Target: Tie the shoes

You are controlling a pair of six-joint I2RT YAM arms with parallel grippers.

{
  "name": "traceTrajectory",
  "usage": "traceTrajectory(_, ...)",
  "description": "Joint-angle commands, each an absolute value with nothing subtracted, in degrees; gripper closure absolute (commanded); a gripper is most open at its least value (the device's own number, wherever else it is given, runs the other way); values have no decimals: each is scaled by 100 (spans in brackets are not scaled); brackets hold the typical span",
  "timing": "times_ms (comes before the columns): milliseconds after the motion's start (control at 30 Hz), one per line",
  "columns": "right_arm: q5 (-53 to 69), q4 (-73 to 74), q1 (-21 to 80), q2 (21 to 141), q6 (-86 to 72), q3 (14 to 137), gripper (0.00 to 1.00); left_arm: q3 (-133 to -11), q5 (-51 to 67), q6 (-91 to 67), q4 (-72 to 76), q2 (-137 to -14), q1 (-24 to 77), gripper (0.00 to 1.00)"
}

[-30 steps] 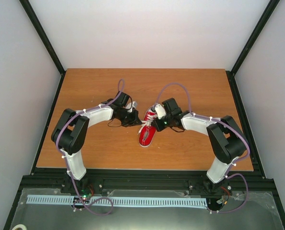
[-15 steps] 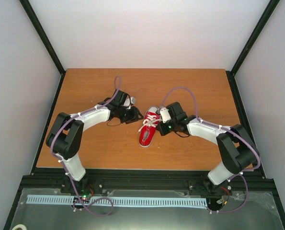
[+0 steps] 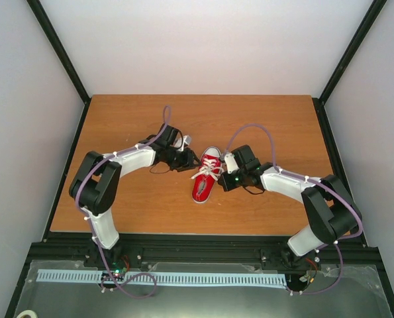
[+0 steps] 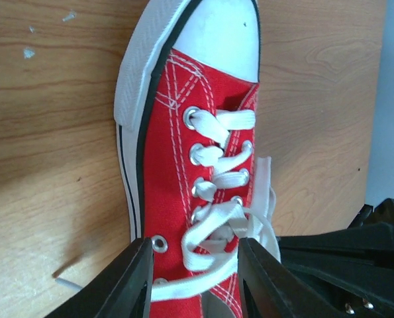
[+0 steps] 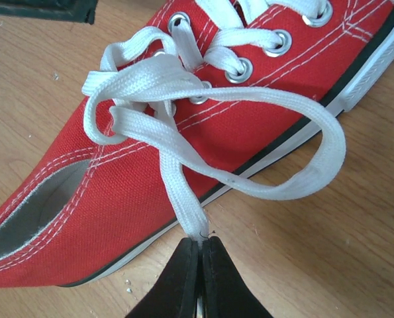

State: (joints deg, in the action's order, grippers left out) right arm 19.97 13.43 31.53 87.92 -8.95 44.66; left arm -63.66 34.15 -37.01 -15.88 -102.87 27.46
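Right wrist: lace tail (image 5: 183,205) held for tightening.
Clamped in right hand (image 5: 198,255); left hand (image 4: 195,265), partly open, is over red sneaker's laces.

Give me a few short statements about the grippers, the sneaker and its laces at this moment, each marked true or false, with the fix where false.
1. The right gripper is shut on a white lace end. True.
2. The left gripper is clamped on the toe cap. False: its jaws stand open over the laces near the upper eyelets.
3. The red sneaker sits on the wooden table between the two grippers. True.
4. The laces are pulled into a tight, finished bow. False: a loose loop hangs slack over the side of the sneaker.
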Motion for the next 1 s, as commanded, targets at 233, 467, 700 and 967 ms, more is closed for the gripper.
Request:
traceTrajectory(233, 2003, 1174, 3175, 8646, -1058, 4221, 97, -6892, 3535, -3470, -1981, -10816, 2725, 65)
traceTrajectory(467, 2053, 1087, 3172, 8691, -1102, 4210, 97, -6995, 3624, -3481, -1994, -10920, 2773, 67)
traceTrajectory(700, 2056, 1074, 3173, 8711, -1104, 4193, 97, -7046, 3668, -3481, -1978, -10984, 2867, 73)
traceTrajectory(967, 2091, 1030, 3177, 8756, -1116, 4189, 97, -7004, 3590, -3497, -1978, -10893, 2988, 80)
